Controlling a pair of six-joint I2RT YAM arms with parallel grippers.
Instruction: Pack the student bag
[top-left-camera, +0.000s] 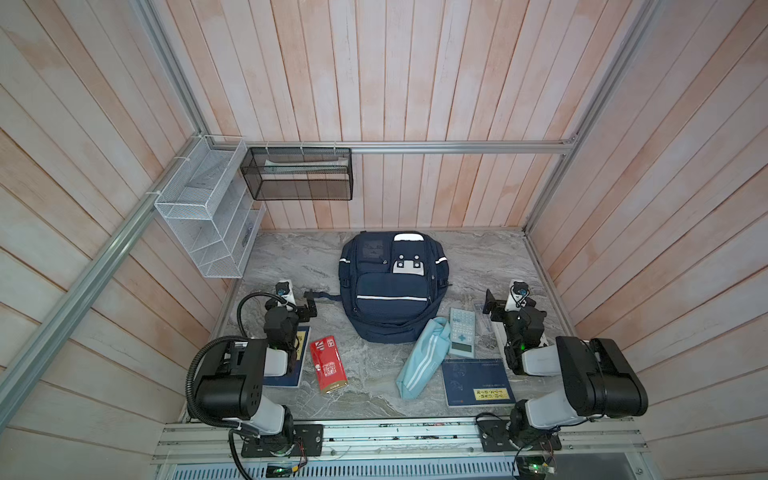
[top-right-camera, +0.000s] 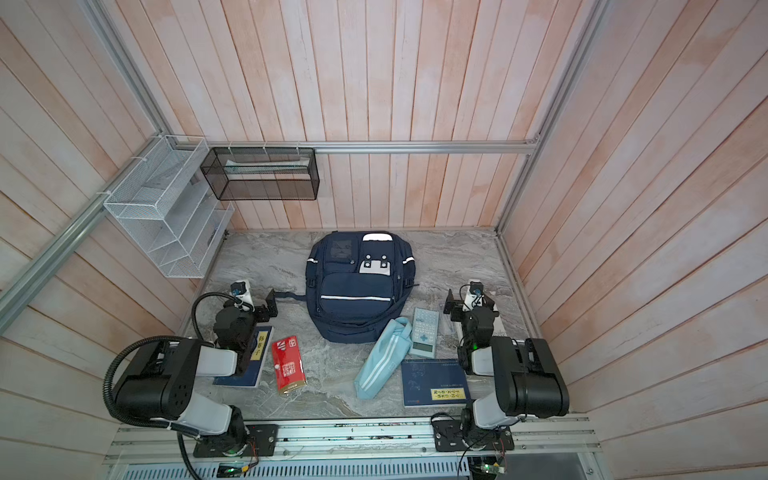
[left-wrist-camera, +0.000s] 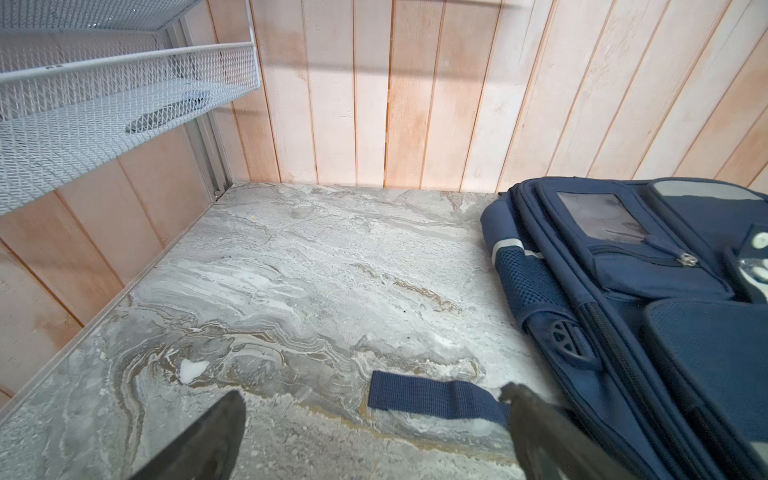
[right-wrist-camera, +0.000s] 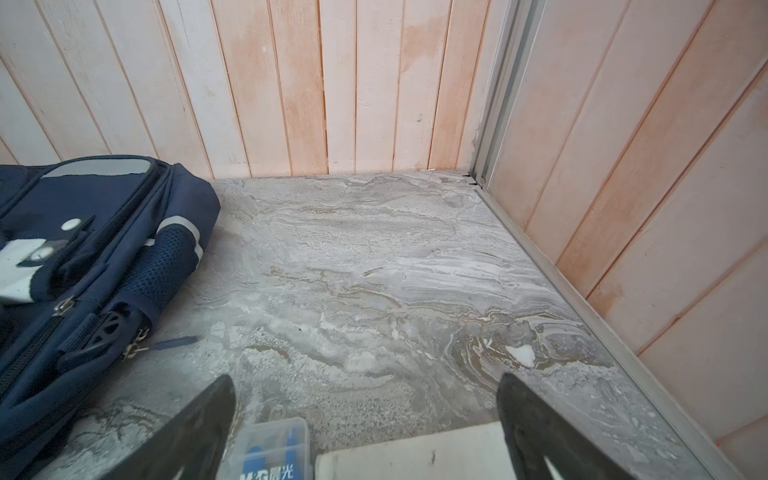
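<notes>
The student bag (top-left-camera: 390, 286) (top-right-camera: 359, 286), navy blue with white stripes, lies flat in the middle back of the marble table, front pockets up and zips shut. My left gripper (top-left-camera: 309, 305) (left-wrist-camera: 370, 399) hovers open just left of the student bag (left-wrist-camera: 665, 291), above a loose navy strap (left-wrist-camera: 432, 397), holding nothing. On the opposite side of the student bag (right-wrist-camera: 83, 270), my right gripper (top-left-camera: 490, 305) (right-wrist-camera: 365, 382) stands open and empty over a clear plastic box (right-wrist-camera: 270, 449) and a white flat item (right-wrist-camera: 415, 457).
In front of the bag lie a red box (top-left-camera: 328, 365), a light-blue striped pouch (top-left-camera: 422, 357), a calculator (top-left-camera: 461, 332) and a navy book (top-left-camera: 476, 382). Another navy book (top-left-camera: 301, 357) sits under the left arm. A white mesh shelf (top-left-camera: 203, 212) and a black mesh basket (top-left-camera: 299, 172) hang on the walls.
</notes>
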